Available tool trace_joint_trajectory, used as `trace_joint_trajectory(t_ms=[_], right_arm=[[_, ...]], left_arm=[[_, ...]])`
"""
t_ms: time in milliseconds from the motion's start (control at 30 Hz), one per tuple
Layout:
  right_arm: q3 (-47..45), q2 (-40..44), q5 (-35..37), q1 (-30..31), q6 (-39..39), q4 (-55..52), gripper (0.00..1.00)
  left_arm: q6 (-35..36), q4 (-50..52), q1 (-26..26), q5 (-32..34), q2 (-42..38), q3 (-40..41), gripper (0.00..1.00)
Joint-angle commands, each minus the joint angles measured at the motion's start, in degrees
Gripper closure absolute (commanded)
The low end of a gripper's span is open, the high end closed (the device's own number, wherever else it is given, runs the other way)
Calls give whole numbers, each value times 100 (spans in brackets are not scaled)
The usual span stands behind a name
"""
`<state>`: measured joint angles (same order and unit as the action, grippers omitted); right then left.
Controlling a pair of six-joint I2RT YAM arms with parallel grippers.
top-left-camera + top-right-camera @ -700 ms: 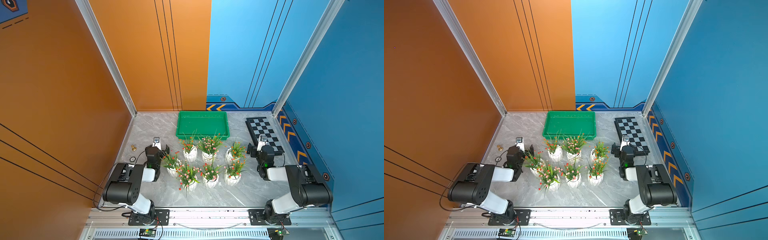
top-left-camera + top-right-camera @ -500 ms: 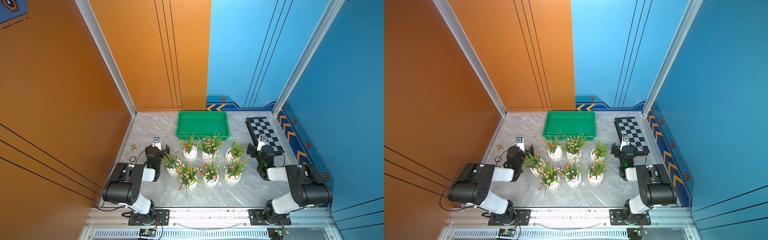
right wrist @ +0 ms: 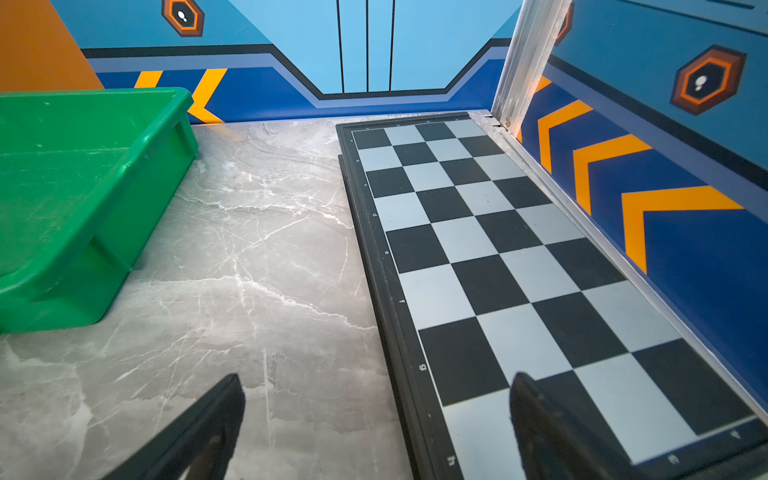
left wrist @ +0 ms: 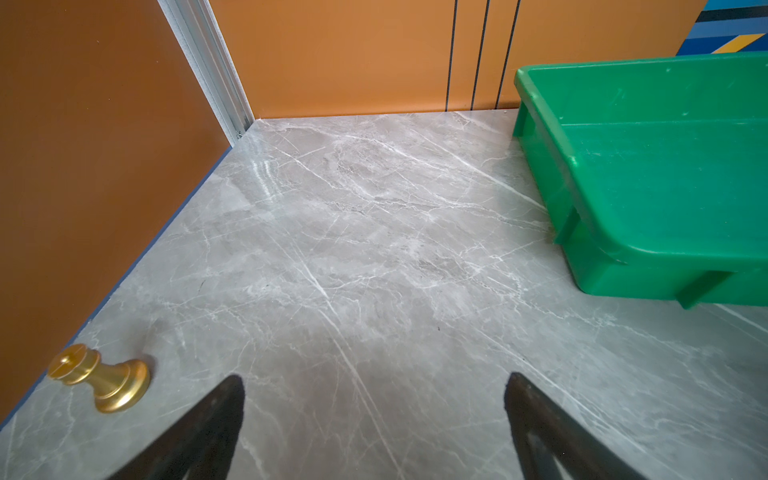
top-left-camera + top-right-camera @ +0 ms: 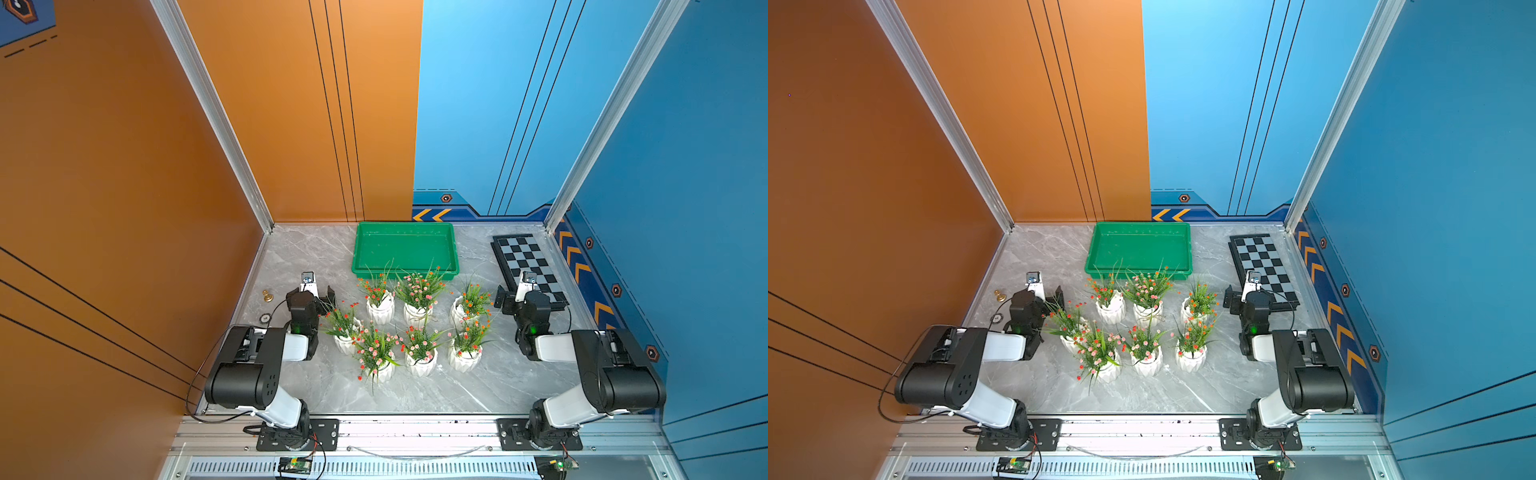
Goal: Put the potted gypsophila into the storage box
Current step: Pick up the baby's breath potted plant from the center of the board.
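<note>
Several potted gypsophila (image 5: 415,328) (image 5: 1144,328), white ribbed pots of green sprigs with red, orange or pink blossoms, stand in two rows at mid-table in both top views. Behind them lies the storage box (image 5: 405,249) (image 5: 1139,248), a shallow green tray with nothing in it, also seen in the wrist views as the green tray (image 4: 648,174) (image 3: 75,187). My left gripper (image 5: 316,292) (image 4: 374,395) hovers open just left of the cluster, beside the leftmost pot (image 5: 345,343). My right gripper (image 5: 515,296) (image 3: 376,395) is open right of the cluster, over the chequered board's edge. No pot shows in either wrist view.
A black-and-white chequered board (image 5: 528,266) (image 3: 478,249) lies along the right wall. A small brass knob (image 5: 268,296) (image 4: 99,380) and a small round disc (image 5: 264,318) sit by the left wall. Orange and blue walls enclose the marble table on three sides.
</note>
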<state>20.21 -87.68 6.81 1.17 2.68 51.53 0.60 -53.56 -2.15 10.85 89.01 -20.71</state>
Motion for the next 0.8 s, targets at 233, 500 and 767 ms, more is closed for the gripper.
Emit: trace_joint_trajectory(t_ms=[233,500,767], right_arm=[[143,-48,-320,-125,162,-43,0],[357,414,-162,-234,363,-858,0],[1044,1039,-270,-404,903,-2716,0]], left_arm=[[-126,299,61,53,-145,-151,2],[-191,1590,64,282,-1193,-419,2],[-558,5061,59,855,-2132,-1981,2]])
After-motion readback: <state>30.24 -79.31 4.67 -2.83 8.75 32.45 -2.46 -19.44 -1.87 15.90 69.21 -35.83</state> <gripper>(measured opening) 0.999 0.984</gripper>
